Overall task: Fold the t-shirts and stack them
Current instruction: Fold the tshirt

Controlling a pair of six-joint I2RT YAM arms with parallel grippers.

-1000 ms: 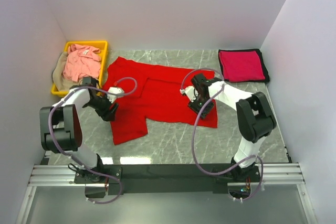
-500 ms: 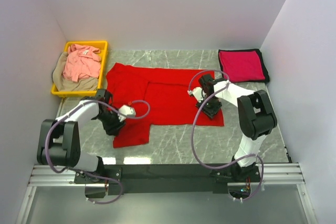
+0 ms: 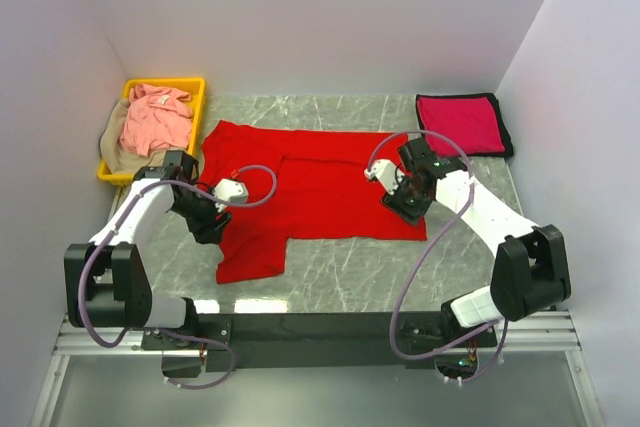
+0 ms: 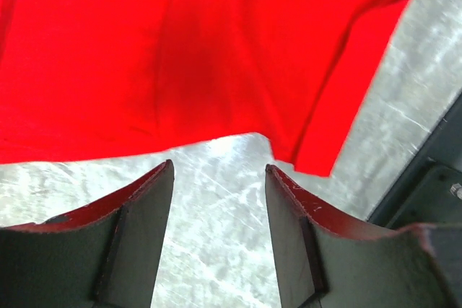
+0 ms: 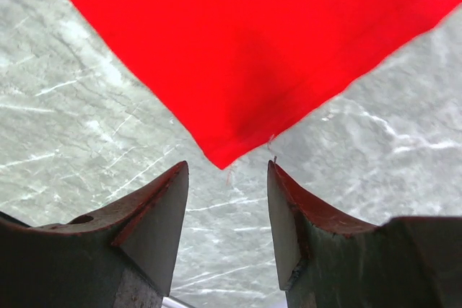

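Left gripper [image 4: 216,171] and right gripper [image 5: 227,171] both hover with fingers spread and empty, just off the edges of the bright red t-shirt [image 3: 320,187]. Over the last second they drew it flatter across the marble table [image 3: 350,267] and let go. It now looks flat enough for the next fold.

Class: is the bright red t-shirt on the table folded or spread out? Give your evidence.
Partly folded. The red t-shirt has its far side folded in, with a sleeve sticking out at one side.
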